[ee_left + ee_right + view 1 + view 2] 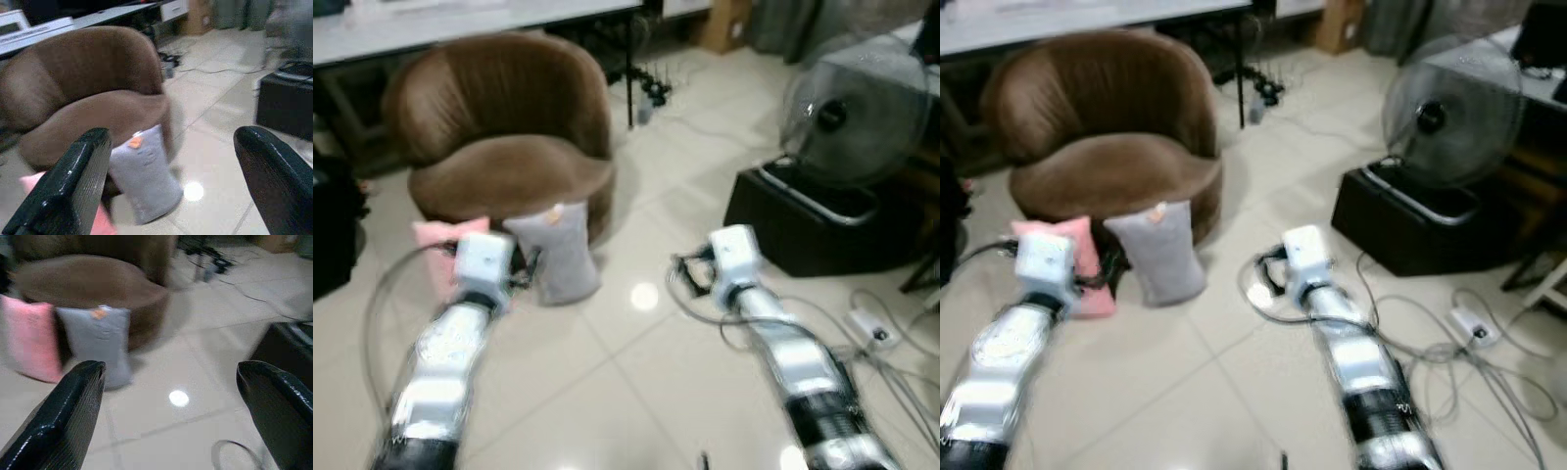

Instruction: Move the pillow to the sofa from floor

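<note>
From the head cameras, the grey rectangular fabric pillow (pixel 556 253) stands on the pale tiled floor (pixel 636 392), leaning on the front of the round brown leather sofa chair (pixel 504 137) with a pink fabric pillow (pixel 1077 257) at its 9 o'clock; I'd come in straight and pinch the top edge, though blur makes both arms hard to read. In the wrist views, the left gripper (pixel 171 186) and right gripper (pixel 171 416) are both spread wide with nothing between the fingers, the grey pillow up ahead, and the pink one cut off at the left wrist frame's edge.

The brown armchair (pixel 504 137) looks like smooth matt leather, though blur hides detail, the grey pillow (pixel 1157 253) soft cloth, the floor tiles (pixel 626 372) glossy.
</note>
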Controlling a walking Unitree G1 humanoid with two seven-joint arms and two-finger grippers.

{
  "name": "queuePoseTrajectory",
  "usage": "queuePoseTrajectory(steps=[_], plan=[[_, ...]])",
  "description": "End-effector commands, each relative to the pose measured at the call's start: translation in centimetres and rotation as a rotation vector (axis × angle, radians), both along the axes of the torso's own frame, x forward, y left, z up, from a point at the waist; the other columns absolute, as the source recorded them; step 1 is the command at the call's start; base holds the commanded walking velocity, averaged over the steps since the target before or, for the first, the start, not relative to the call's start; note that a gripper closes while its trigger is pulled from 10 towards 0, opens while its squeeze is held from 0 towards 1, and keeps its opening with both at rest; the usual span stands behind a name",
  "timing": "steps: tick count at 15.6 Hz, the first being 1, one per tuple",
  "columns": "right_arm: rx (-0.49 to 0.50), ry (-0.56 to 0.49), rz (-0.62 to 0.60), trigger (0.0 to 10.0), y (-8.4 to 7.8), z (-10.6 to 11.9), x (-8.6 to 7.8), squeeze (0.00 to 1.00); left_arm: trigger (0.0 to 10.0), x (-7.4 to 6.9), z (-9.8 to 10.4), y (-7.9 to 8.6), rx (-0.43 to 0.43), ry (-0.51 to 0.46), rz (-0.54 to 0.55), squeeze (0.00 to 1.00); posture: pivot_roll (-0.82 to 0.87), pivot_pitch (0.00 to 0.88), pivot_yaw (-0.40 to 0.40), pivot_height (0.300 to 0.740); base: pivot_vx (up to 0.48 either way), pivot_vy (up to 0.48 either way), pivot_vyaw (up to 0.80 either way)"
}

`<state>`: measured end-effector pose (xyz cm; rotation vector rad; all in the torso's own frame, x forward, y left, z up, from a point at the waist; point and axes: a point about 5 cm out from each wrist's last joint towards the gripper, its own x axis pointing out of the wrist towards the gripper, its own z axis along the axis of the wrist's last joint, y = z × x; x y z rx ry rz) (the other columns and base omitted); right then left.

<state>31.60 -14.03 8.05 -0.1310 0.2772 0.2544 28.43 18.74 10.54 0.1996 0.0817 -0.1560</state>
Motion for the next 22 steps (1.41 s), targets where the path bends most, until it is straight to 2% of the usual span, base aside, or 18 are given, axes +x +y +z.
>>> queuePoseTrajectory(steps=[1,10,12,17,18,22], plan=[[0.03,-0.022,0.02,10.0,1.0,0.8,0.4,0.0,10.0,0.1,0.6,1.0,0.008,-0.022,0.028,0.0,0.04,0.0,0.032,0.74,0.48,0.0,0.0],[0.046,-0.015,-0.034,10.0,0.3,0.6,0.5,0.0,10.0,0.2,0.7,0.9,0.026,-0.019,0.01,0.0,0.04,0.0,0.038,0.74,0.48,0.0,0.05],[-0.003,-0.03,-0.02,10.0,0.4,0.7,0.6,0.0,10.0,0.2,0.7,0.9,0.026,-0.019,0.008,0.0,0.04,0.0,0.038,0.74,0.48,0.0,0.0],[-0.003,-0.021,-0.038,10.0,0.3,0.3,0.4,0.0,10.0,0.2,0.6,0.6,0.033,-0.014,-0.005,0.0,0.04,0.0,0.038,0.74,0.468,0.0,0.75],[0.025,-0.012,-0.066,10.0,0.1,0.3,0.4,0.0,10.0,0.2,0.6,0.6,0.036,-0.013,-0.007,0.0,0.04,0.0,0.038,0.74,0.45,0.0,0.0],[0.018,-0.005,-0.074,10.0,-0.1,0.2,0.4,0.0,10.0,0.2,0.6,0.5,0.039,-0.01,-0.016,0.0,0.04,0.0,0.042,0.74,0.446,0.0,0.0]])
